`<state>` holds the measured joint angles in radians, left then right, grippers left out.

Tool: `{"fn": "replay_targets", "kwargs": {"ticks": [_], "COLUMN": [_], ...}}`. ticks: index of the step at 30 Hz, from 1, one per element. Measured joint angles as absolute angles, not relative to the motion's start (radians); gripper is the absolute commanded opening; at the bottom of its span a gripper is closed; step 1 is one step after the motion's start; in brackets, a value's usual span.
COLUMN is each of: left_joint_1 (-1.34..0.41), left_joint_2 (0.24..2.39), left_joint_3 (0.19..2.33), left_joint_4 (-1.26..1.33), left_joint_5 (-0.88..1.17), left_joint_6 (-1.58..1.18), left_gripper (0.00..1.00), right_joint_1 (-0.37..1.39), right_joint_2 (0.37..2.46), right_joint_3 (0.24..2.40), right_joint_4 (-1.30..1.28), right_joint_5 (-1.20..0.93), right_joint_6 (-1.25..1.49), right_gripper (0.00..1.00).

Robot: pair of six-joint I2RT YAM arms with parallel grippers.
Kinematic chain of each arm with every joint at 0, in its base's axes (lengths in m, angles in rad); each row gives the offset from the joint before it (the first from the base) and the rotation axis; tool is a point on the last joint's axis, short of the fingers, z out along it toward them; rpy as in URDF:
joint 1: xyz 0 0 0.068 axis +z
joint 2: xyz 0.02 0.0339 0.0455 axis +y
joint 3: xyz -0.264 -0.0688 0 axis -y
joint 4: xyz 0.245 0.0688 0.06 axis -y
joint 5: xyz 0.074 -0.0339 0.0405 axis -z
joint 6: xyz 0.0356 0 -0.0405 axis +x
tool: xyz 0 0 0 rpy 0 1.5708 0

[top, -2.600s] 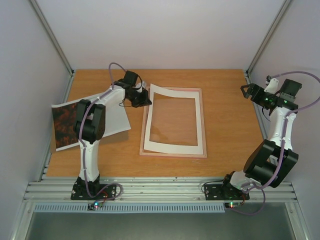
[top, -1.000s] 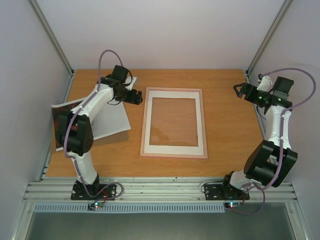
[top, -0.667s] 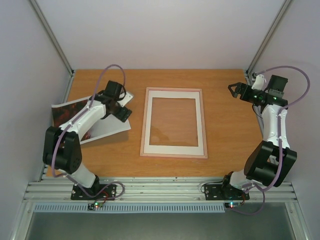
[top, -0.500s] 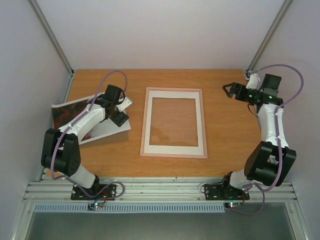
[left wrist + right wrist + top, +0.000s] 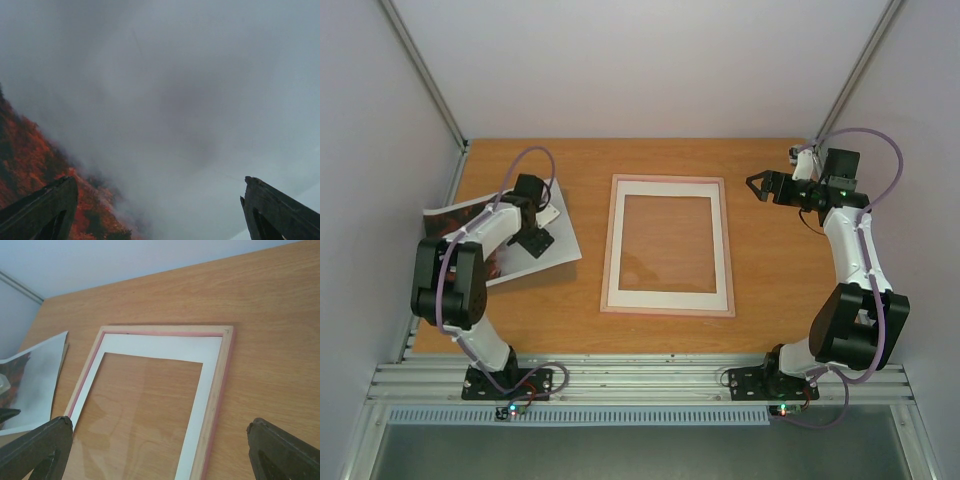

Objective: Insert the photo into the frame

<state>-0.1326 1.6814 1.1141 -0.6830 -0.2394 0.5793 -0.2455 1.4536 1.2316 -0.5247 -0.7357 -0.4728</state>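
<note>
The photo (image 5: 558, 246) lies flat on the left of the table, grey sky towards the middle and red trees (image 5: 446, 220) at the far left. It fills the left wrist view (image 5: 165, 100). My left gripper (image 5: 534, 238) hovers low over it, open, with nothing between its fingers (image 5: 60, 197). The frame (image 5: 726, 240) lies flat in the middle of the table, its pink rim (image 5: 219, 385) and clear pane showing. My right gripper (image 5: 757, 187) hangs open above the table just right of the frame's upper right corner, pointing at the frame.
A white mat border (image 5: 666, 188) lies inside the frame, also seen in the right wrist view (image 5: 200, 405). Pale walls and slanted metal posts (image 5: 420, 70) close in the table on the left, right and back.
My left gripper swung from the frame's upper left corner to above the photo. The mat, tilted up earlier, now lies flat in the frame. My right gripper moved left towards the frame.
</note>
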Motion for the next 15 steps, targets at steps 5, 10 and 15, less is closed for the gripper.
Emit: {"fn": "replay_targets", "kwargs": {"ticks": [5,10,15], "left_joint_1": [-0.083,-0.084,-0.144], "left_joint_2": [1.754,1.826,1.937], "left_joint_3": [1.115,1.171,1.319], "left_joint_4": [-0.683,-0.721,-0.796], "left_joint_5": [-0.242,-0.238,-0.231], "left_joint_6": [0.598,0.625,0.600], "left_gripper": [0.87,0.84,0.82], "right_joint_1": [-0.245,-0.245,-0.245], "right_joint_2": [1.454,1.454,1.454], "right_joint_3": [1.231,1.231,1.232], "right_joint_4": [-0.526,-0.529,-0.535], "right_joint_5": [-0.729,-0.724,-0.714], "right_joint_6": [-0.477,-0.478,-0.480], "right_gripper": [0.95,0.95,0.95]}}
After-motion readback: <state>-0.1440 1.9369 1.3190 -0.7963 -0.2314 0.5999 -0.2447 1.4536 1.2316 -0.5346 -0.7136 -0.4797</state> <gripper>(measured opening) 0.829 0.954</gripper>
